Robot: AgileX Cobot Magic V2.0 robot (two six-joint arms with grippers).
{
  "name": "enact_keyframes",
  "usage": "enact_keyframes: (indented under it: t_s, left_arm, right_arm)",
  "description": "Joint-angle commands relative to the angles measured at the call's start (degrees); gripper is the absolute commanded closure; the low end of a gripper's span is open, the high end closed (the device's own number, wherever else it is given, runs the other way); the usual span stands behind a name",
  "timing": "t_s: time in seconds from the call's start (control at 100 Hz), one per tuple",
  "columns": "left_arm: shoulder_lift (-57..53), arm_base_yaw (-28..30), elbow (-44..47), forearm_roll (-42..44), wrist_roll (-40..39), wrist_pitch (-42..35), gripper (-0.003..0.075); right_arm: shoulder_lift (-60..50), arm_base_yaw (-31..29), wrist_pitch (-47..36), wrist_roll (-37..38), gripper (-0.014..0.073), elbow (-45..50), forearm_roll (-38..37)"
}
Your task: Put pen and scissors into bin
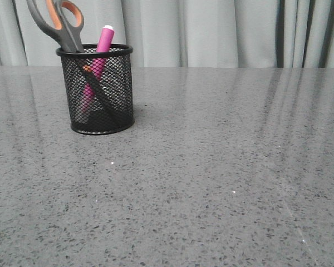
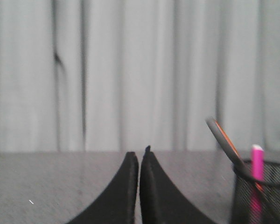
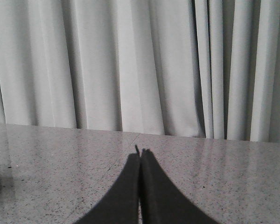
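Since the slim magenta pen [image 1: 100, 61] and grey, orange-lined scissors [image 1: 64, 25] both stand in the black wire-mesh bin [image 1: 97, 92] at the desk's [image 1: 211, 178] ten o'clock, the task looks complete; left gripper [image 2: 139, 161] and right gripper [image 3: 140, 158] are closed, empty.

Small black wire-mesh cylindrical bin [image 1: 98, 92] stands upright on the grey speckled stone table [image 1: 211, 183], far left of the front view, near the table's back edge. Slim magenta-pink pen [image 1: 103, 47] stands in the bin, tip up, leaning right. Dark-grey, orange-lined scissors [image 1: 58, 22] stand in the same bin, handles up, left of the pen. Pale pleated curtain [image 1: 222, 30] hangs behind the table.
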Motion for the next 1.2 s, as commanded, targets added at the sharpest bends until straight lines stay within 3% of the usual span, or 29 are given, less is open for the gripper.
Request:
enact_keyframes:
  t_s: [0.0, 0.16, 0.41, 0.67, 1.19]
  left_arm:
    - [1.4, 1.4, -0.9, 11.8, -14.3, 6.5, 0.0742]
    - [0.9, 5.9, -0.9, 22.0, -25.5, 15.6, 0.0741]
    - [-2.5, 8.3, -0.4, 26.6, -25.5, 15.5, 0.0742]
    - [-5.4, 9.0, 7.3, 26.4, -27.7, 6.1, 0.0742]
    - [-5.3, 10.2, 7.3, 26.3, -27.7, 7.3, 0.0742]
  right_arm:
    - [0.4, -0.2, -3.6, -0.7, 0.0662, -1.5, 0.4]
    - [0.4, -0.2, -3.6, -0.7, 0.0662, -1.5, 0.4]
    - [0.4, -0.2, -3.6, -0.7, 0.0662, -1.5, 0.4]
    - [0.4, -0.2, -3.6, -0.7, 0.0662, -1.5, 0.4]
    - [0.4, -0.2, -3.6, -0.7, 0.0662, -1.5, 0.4]
